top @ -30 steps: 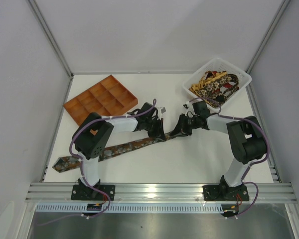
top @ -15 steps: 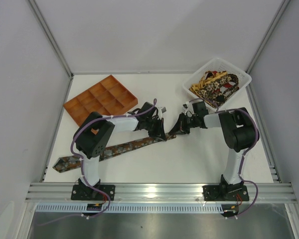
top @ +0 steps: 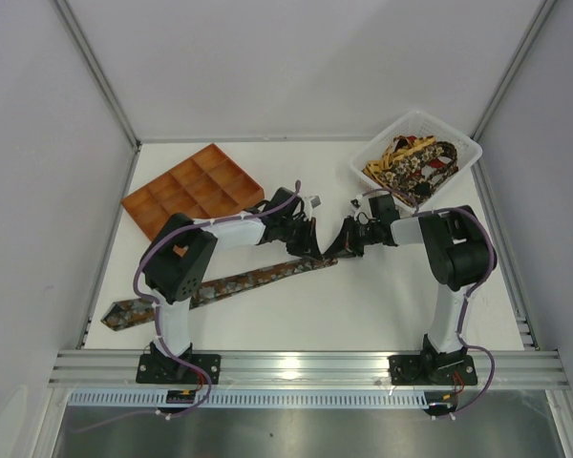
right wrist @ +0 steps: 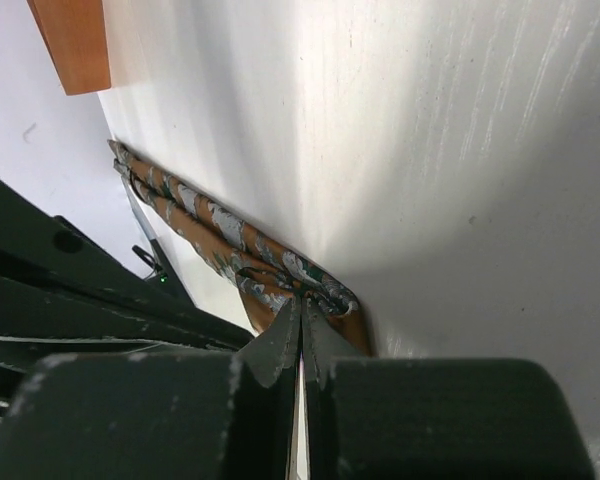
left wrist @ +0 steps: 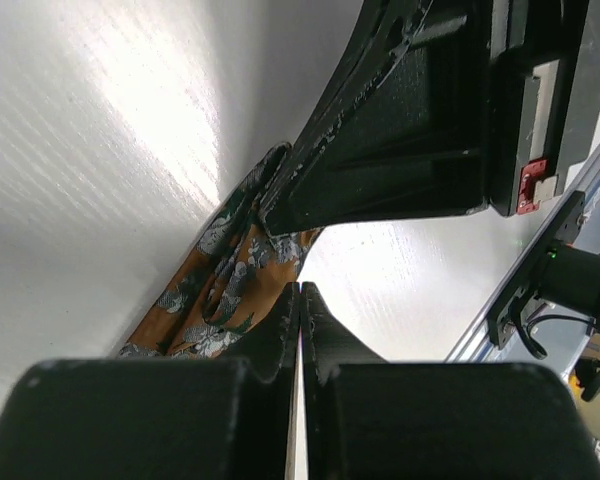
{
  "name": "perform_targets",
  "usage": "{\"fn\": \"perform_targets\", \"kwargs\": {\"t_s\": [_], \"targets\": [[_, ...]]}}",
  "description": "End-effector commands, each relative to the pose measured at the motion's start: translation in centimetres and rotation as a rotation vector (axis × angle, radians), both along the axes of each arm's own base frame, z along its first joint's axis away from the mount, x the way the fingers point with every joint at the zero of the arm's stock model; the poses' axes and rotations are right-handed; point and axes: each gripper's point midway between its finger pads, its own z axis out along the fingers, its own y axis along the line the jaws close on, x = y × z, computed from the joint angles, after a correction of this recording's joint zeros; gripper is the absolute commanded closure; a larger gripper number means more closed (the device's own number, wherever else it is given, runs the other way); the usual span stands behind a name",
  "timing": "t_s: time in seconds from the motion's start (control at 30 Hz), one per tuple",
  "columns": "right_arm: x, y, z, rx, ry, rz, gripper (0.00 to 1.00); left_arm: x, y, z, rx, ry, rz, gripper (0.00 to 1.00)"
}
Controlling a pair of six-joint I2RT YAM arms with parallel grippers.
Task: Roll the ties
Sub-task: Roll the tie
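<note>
Top external view: a long narrow necktie (top: 239, 282) patterned in rust-orange, brown and grey lies diagonally on the white table (top: 382, 305), running from lower left to the centre. Both arms meet at its upper right end. Left wrist view shows the left gripper (left wrist: 298, 300) with fingers pressed together and tips against the fabric; whether any cloth is caught between them cannot be told. Right wrist view shows the right gripper (right wrist: 302, 310) pinching the necktie's folded-over end. An orange plastic compartment tray (top: 193, 191) sits at upper left. A white slatted basket (top: 456, 134) at upper right holds more patterned ties (top: 413, 162).
</note>
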Motion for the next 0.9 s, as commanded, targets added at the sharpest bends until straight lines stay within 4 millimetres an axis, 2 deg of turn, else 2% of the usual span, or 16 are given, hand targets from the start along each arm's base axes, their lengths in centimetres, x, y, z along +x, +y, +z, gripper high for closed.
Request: {"fn": "perform_targets", "kwargs": {"t_s": [0.0,0.27,0.37,0.6,0.67,0.87], "targets": [[-0.4,-1.3,-1.7,-0.102,-0.009,-0.032,0.98,1.0,-0.5,1.9,-0.044,-0.036,-0.002,0.98],[-0.3,-1.3,-1.0,-0.096,-0.037,-0.019,0.98,0.2,1.2,-1.5,0.028,-0.009,0.02,1.0],[0.4,-1.0,0.5,-0.069,-0.078,-0.008,0.96,0.0,1.8,-2.8,0.048,0.01,0.025,0.99],[-0.4,-0.6,3.4,-0.035,-0.104,0.026,0.94,0.1,2.2,-4.0,0.062,0.024,0.036,1.0],[-0.5,-0.5,3.4,-0.028,-0.107,0.036,0.94,0.3,2.1,-3.9,0.062,0.022,0.038,1.0],[-0.5,-1.0,0.1,-0.065,-0.06,0.02,0.95,0.4,1.8,-3.9,0.057,0.034,0.032,1.0]]}}
